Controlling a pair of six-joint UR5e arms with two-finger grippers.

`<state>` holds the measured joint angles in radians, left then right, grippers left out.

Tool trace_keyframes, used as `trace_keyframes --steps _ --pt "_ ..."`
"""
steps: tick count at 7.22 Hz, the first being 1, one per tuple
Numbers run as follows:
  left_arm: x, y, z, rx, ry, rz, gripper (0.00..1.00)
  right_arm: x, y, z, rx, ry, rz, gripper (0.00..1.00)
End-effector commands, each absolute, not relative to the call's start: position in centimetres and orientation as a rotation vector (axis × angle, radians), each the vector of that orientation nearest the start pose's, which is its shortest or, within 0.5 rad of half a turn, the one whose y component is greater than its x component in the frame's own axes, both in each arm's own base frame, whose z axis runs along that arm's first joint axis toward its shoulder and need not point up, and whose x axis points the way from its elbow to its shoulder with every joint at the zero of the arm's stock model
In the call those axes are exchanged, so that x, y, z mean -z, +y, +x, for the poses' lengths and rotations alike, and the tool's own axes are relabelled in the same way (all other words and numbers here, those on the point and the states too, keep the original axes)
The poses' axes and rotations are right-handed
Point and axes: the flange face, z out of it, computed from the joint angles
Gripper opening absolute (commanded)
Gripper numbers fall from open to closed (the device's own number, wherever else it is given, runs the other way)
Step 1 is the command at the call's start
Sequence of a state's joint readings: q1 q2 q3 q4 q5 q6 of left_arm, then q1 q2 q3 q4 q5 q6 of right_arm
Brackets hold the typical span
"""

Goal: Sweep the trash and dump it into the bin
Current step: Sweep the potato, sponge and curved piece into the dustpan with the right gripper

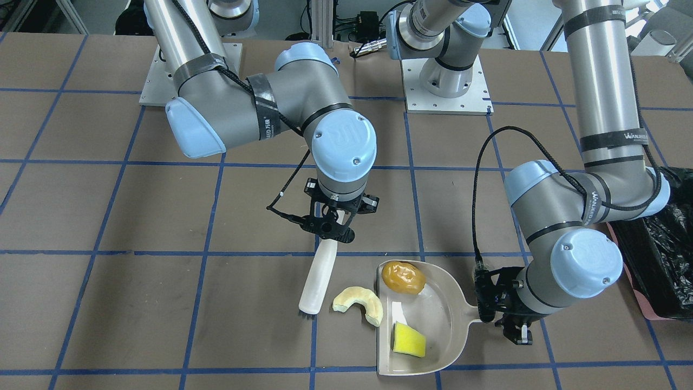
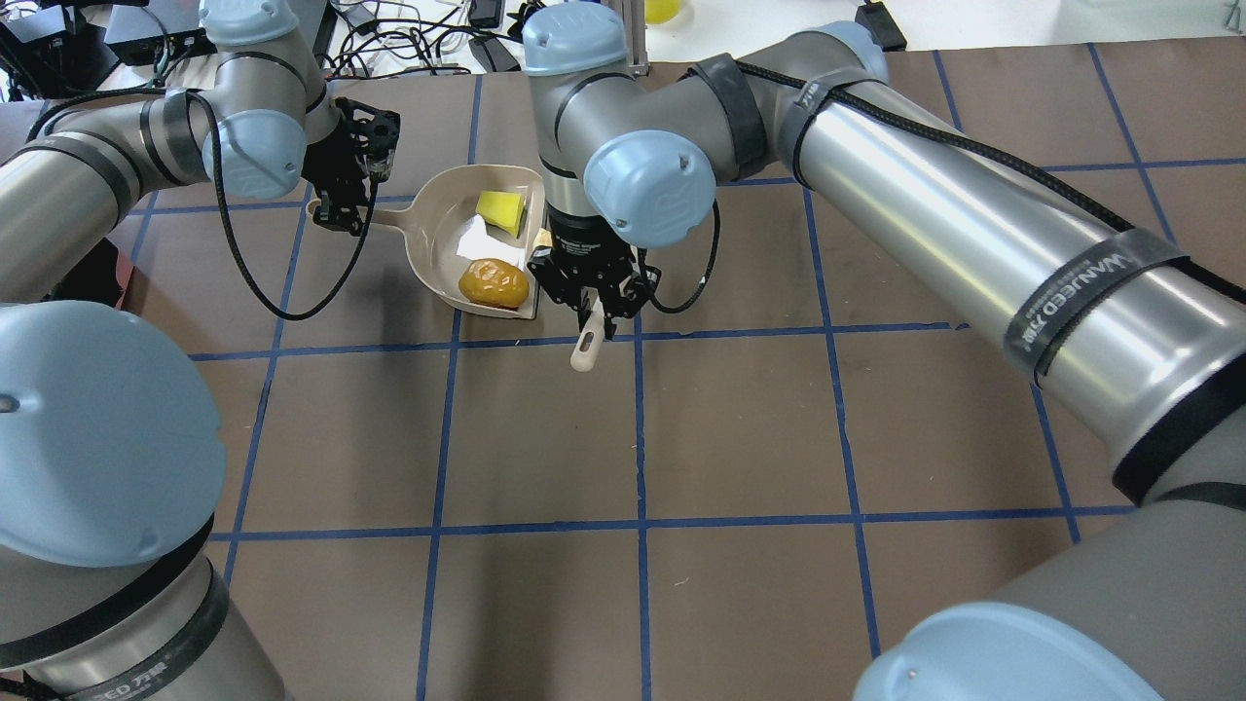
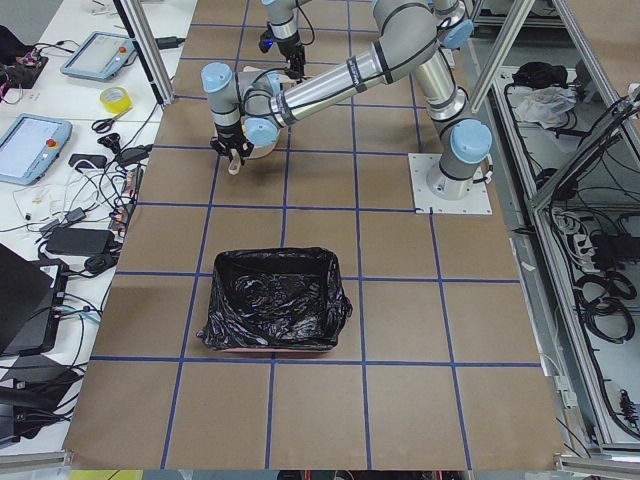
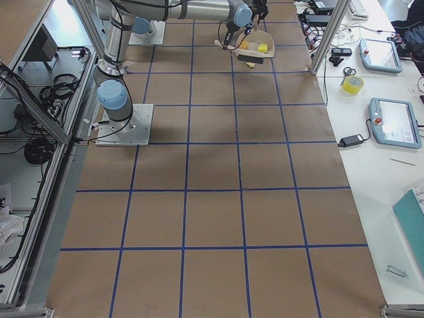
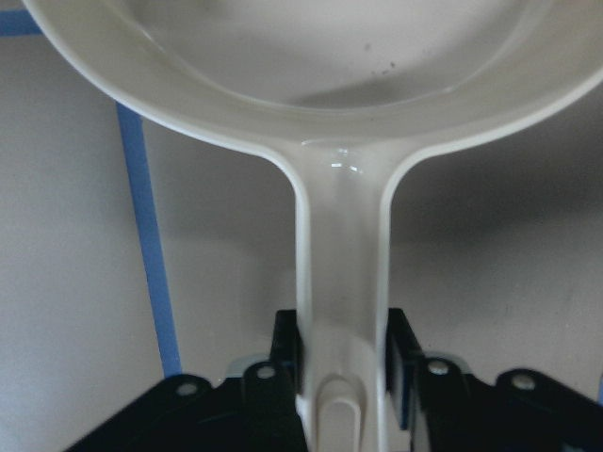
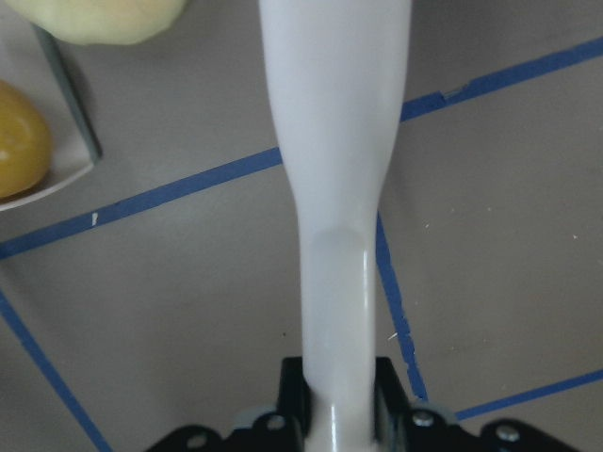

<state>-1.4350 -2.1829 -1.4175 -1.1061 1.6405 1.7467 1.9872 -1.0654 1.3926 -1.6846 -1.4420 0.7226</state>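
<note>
My left gripper (image 1: 485, 310) is shut on the handle (image 5: 341, 273) of the beige dustpan (image 1: 441, 319), which lies flat on the table. The golden-brown lump (image 1: 403, 277) and the yellow sponge wedge (image 1: 409, 339) lie inside the pan. The pale crescent slice (image 1: 360, 304) lies on the table at the pan's open lip. My right gripper (image 1: 329, 230) is shut on a white brush (image 1: 318, 279), whose bristle end is held above the table beside the crescent. The bin (image 3: 272, 300), lined with a black bag, stands further along the table on my left side (image 1: 663, 254).
A white scrap (image 1: 398, 315) lies in the dustpan. The table is brown with blue grid tape (image 2: 638, 438). Both arm bases (image 1: 446, 81) are bolted on at the table's robot side. Tablets, tape and cables lie on a side desk (image 4: 391, 119).
</note>
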Motion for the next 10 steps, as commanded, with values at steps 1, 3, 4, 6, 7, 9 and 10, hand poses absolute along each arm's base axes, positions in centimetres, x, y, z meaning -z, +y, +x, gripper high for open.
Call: trace_keyframes --steps 1,3,4,6,7,9,10 --pt "-24.4 -71.1 -3.0 0.067 -2.217 -2.305 0.00 -25.7 -52.4 38.8 -0.400 3.088 0.510 0.00" --pt "-24.2 -71.0 -3.0 0.071 -2.214 -2.303 0.00 -24.0 -51.7 42.0 -0.344 3.092 0.431 0.00" --pt "-24.2 -71.0 -3.0 0.069 -2.213 -2.302 0.00 -22.9 -51.7 43.3 -0.331 3.090 0.420 0.00" --pt "-24.2 -71.1 -3.0 0.071 -2.214 -2.303 0.00 -22.0 -51.7 45.4 -0.333 3.080 0.458 0.00" --pt "-24.2 -71.1 -3.0 0.071 -2.212 -2.304 0.00 -22.5 -52.2 46.0 -0.294 3.059 0.478 0.00" --pt "-24.1 -71.0 -3.0 0.073 -2.213 -2.302 0.00 -22.1 -53.6 49.3 -0.256 3.044 0.496 0.00" --pt "-24.1 -71.0 -3.0 0.073 -2.213 -2.302 0.00 -22.2 -54.4 51.4 -0.229 3.030 0.491 0.00"
